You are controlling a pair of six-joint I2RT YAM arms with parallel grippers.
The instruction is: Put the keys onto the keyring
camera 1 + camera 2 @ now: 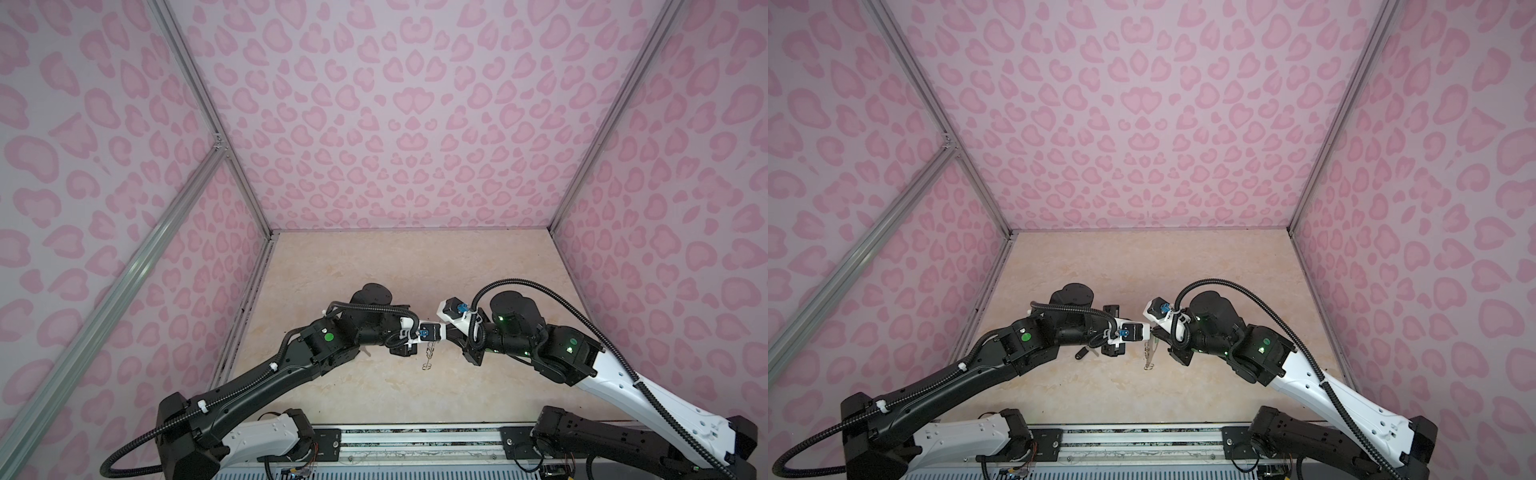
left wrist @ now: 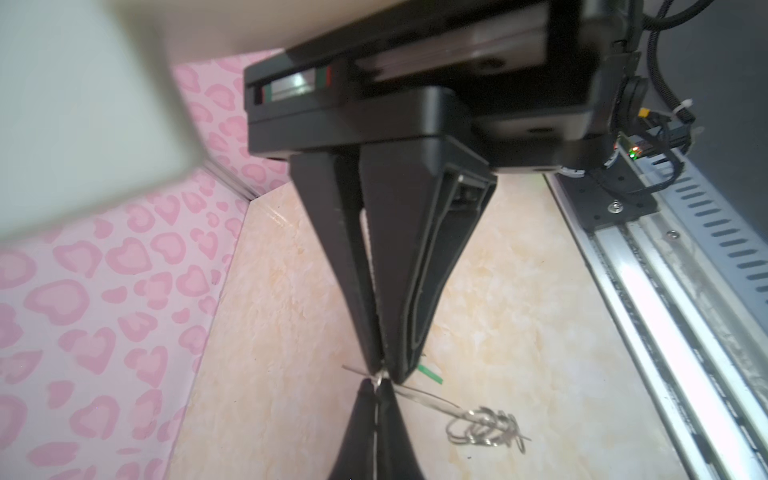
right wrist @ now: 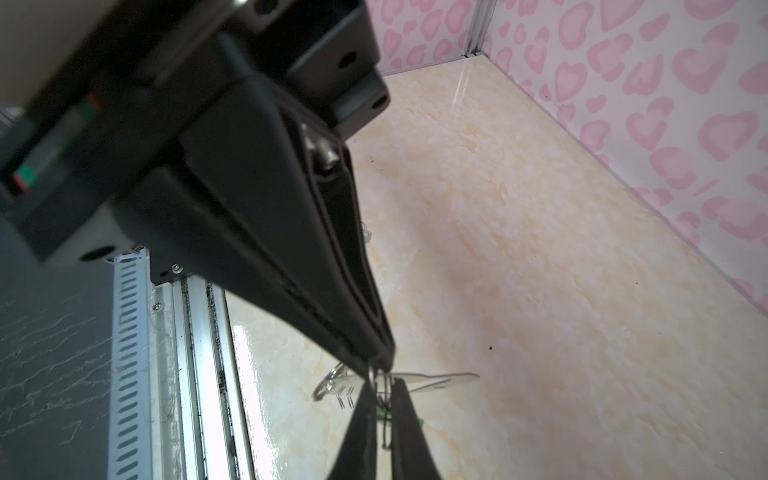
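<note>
Left arm [image 1: 257, 374]: black links, elbow bent, reaching inward, with left pincer [image 2: 383, 369] pressed closed at the tips. Right arm [image 1: 615, 382]: white forearm, reaching inward from the opposite side, right pincer [image 3: 376, 366] fingers near together, grip state unclear. Both pincers meet tip to tip.

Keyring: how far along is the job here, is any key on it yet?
Done: no key visibly threaded. In hand: the left hand is shut on the keyring, the right hand meets it tip to tip; a green tag shows by the tips, whether on a ring I cannot tell. To do: the black-tagged key lies loose on the table.
</note>
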